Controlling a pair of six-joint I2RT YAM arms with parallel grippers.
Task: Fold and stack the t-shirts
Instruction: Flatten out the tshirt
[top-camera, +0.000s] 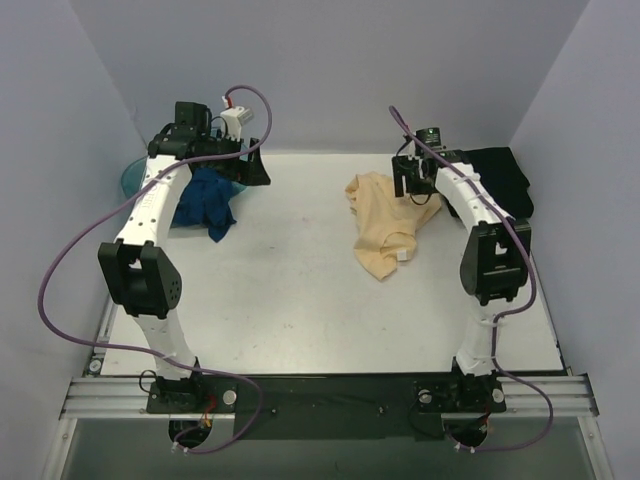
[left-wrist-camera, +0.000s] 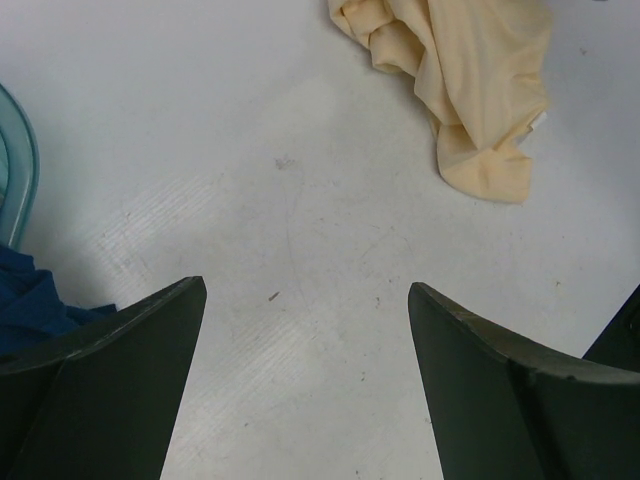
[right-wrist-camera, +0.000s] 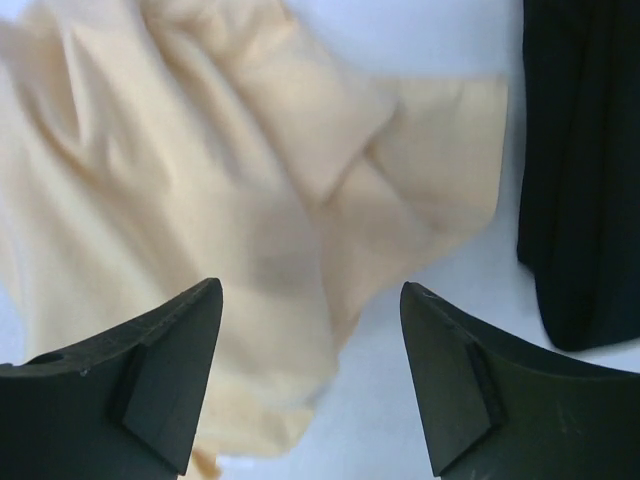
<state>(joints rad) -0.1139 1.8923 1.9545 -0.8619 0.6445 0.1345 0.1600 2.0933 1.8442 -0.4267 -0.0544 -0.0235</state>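
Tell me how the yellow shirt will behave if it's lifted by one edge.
The yellow shirt lies crumpled in soft folds, so it will probably hang limp and unfold rather than keep its shape. It looks thin, so it is likely light. A push would probably bunch it up on the table rather than slide it whole.

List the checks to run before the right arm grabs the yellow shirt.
1. Right claw open, nothing in it: ok.
2. Right claw over the yellow shirt: ok.
3. Yellow shirt lying flat, ready to fold: not ok, it is crumpled.
4. Black shirt apart from the yellow shirt: ok, a gap shows between them.
5. Left claw open, empty and away from the yellow shirt: ok.
6. Right claw low enough to pinch the cloth: cannot tell.
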